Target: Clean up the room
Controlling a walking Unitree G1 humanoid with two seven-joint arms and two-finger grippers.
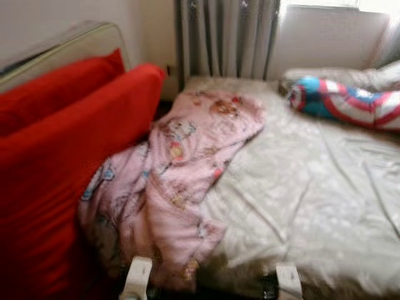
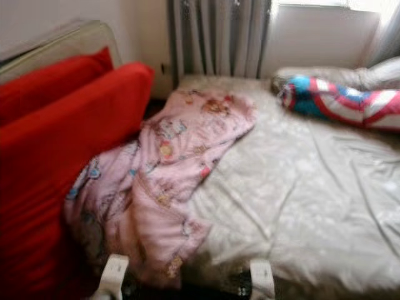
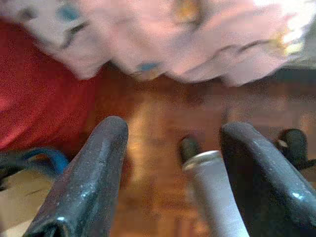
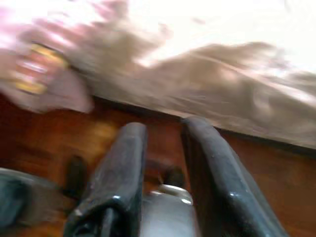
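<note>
Pink blanket lies crumpled on the bed beside red cushions, just ahead of the left gripper, whose fingers are spread and empty. Right gripper hangs near the bed's edge above the wooden floor, fingers slightly parted, holding nothing.
</note>
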